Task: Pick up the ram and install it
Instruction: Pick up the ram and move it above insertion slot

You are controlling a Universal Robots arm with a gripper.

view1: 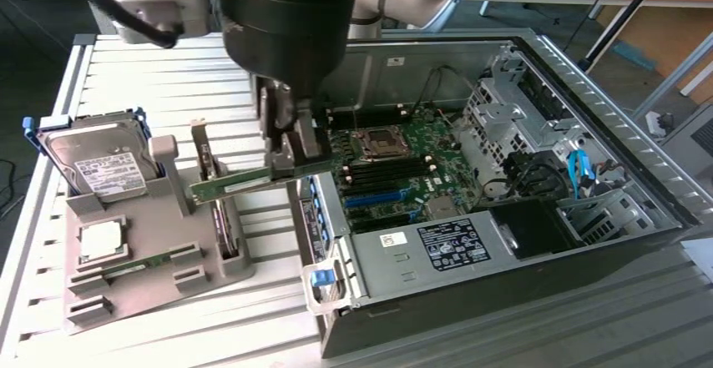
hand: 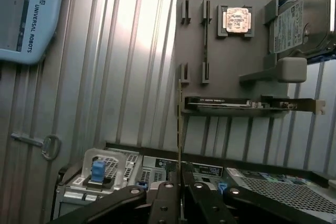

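**Ram clamped in gripper, up off the holder, beside the open PC**

Writing first: the wrist view gives "UNIVERSAL ROBOTS" in dark caps on a blue-grey device (hand: pixel 29 22) lying on the slatted metal table (hand: pixel 121 51), far out ahead of the hand. The hard drive (hand: pixel 304 19) has a white label w/ fine print, too small to read. In the exterior view the PSU (view1: pixel 446 247) in the PC case (view1: pixel 446 55) carries a black sticker w/ white print, plus a small white sticker next to it; neither can be read.

Hand: the gripper (view1: pixel 292 166) is closed tight on the ram (view1: pixel 234 184), fingers pinching one end. The rest of the stick pokes out sideways from the hand, in the air, over the near edge of the grey holder (view1: pixel 167 218). The expansion card (view1: pixel 204 155) stands just under and behind the stick's free end. The motherboard (view1: pixel 396 168) sits on the hand's other side, near, lower down.

Views differ: the ext. view gives the ram's broad green face and the arm above it. In the wrist view the ram (hand: pixel 180 129) is edge-on, a thin line running straight out from the gripper (hand: pixel 181 203). Beyond its tip lies the holder (hand: pixel 231 61) w/ a CPU (hand: pixel 235 20), the expansion card (hand: pixel 226 102) edge-on, and the drive at the far corner.
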